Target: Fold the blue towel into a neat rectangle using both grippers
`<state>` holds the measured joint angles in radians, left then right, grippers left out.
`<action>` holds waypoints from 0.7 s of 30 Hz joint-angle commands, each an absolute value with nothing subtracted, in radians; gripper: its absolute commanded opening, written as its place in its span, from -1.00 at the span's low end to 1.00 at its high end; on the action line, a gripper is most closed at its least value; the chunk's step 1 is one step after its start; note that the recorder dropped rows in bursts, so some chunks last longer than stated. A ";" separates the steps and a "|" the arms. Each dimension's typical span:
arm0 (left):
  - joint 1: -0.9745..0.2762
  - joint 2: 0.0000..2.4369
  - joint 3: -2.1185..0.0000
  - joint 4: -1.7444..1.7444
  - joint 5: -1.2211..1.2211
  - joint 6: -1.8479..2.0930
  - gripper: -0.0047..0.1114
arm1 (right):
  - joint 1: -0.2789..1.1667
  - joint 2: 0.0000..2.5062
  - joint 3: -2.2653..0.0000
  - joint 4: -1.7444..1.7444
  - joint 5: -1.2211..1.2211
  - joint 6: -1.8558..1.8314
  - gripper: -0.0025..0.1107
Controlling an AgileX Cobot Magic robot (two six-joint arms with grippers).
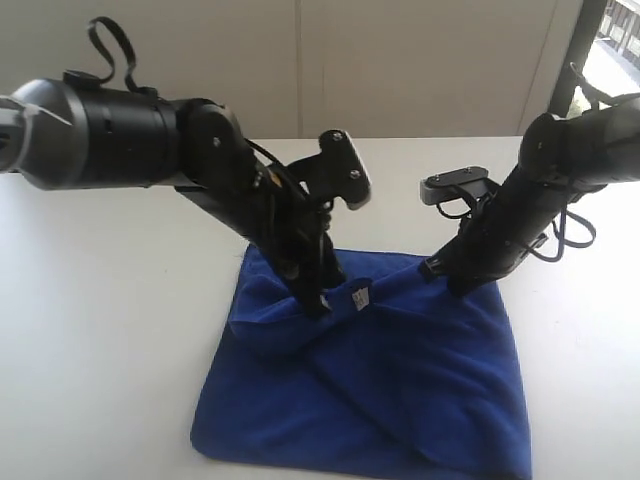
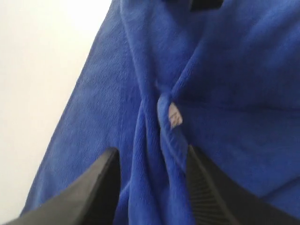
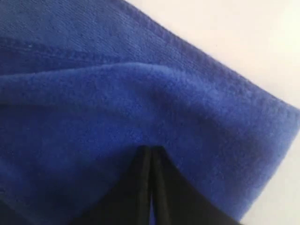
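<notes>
- The worktop (image 1: 100,330) is plain, white and smooth. I judge that the cloth will slide on it when pulled, so a fold made on one side could drag the rest along.
- The towel (image 1: 400,390) lies mid-worktop. Its near part is spread flat and its far edge lies flat behind a raised ridge between the two arms. It looks soft, light and limp, so it should sag from any hold, crease easily and keep no shape of its own. It is not fragile, and the fuzzy pile should grip well. The best hold is probably a hemmed corner, pinching one layer only.
- The right pincer (image 3: 151,150) is closed on a lifted fold near the towel's far edge.
- The left pincer (image 2: 150,154) has its fingers (image 2: 101,187) apart, astride a twisted ridge of cloth and not clamping it.
- A small pale label (image 2: 174,117) sits on that ridge, too blurred to read.
- The arms cover the far corners, and the near edge's right end touches the bottom of the exterior view. I cannot tell how many layers the right pincer holds.
</notes>
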<state>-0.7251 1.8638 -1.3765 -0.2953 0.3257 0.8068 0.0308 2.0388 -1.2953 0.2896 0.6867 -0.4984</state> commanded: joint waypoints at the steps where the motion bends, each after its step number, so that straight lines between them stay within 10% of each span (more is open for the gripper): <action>1: -0.761 1.907 -1.425 -0.314 0.319 0.816 -0.01 | 0.022 2.052 -1.306 0.295 0.675 -0.512 -0.96; 14: -0.763 1.988 -1.450 -0.329 0.321 0.815 0.07 | 0.020 2.052 -1.306 0.295 0.670 -0.512 -0.96; 21: -0.763 1.985 -1.450 -0.336 0.306 0.805 -0.55 | 0.020 2.052 -1.306 0.299 0.664 -0.512 -0.96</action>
<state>-0.7559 2.0011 -1.4469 -0.3175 0.2990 0.8138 0.0294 2.0511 -1.3031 0.2944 0.6720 -0.5007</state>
